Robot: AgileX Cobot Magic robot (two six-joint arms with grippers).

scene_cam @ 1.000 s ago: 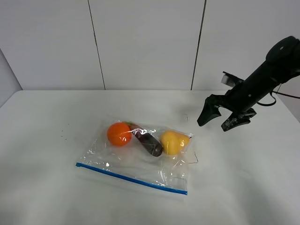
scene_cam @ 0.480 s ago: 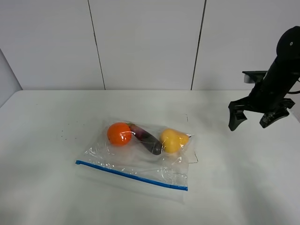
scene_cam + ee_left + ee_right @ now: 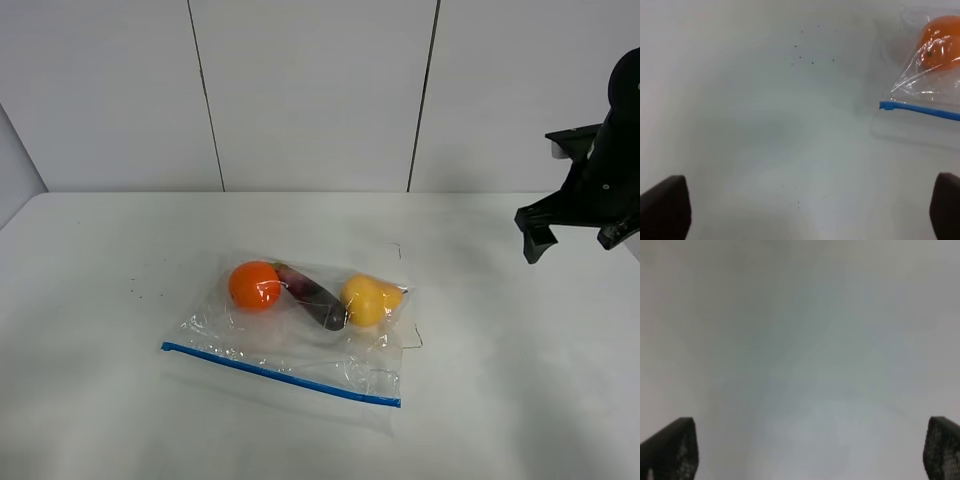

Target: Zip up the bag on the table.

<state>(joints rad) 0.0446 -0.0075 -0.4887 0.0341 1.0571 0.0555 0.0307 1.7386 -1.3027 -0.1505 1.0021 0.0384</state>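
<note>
The bag [image 3: 300, 345] lies flat on the table [image 3: 120, 420], a clear crinkly plastic bag with a blue zipper strip [image 3: 285, 377] along its near edge. An orange fruit [image 3: 254, 285], a dark purple piece [image 3: 312, 297] and a yellow fruit [image 3: 370, 301] show through it. My right gripper [image 3: 571, 247] hangs open and empty at the far right, well away from the bag. In the right wrist view it [image 3: 805, 450] is over bare table. My left gripper [image 3: 805, 210] is open and empty. The bag's zipper end [image 3: 886, 105] and the orange fruit [image 3: 940, 40] lie off to one side of it.
White wall panels [image 3: 310, 90] stand behind the table. Small dark specks [image 3: 805, 55] dot the tabletop left of the bag. The left arm does not show in the exterior high view.
My right gripper has swung away from the bag's right end, moving right and slightly up to the frame's edge. The bag has stayed in place.
</note>
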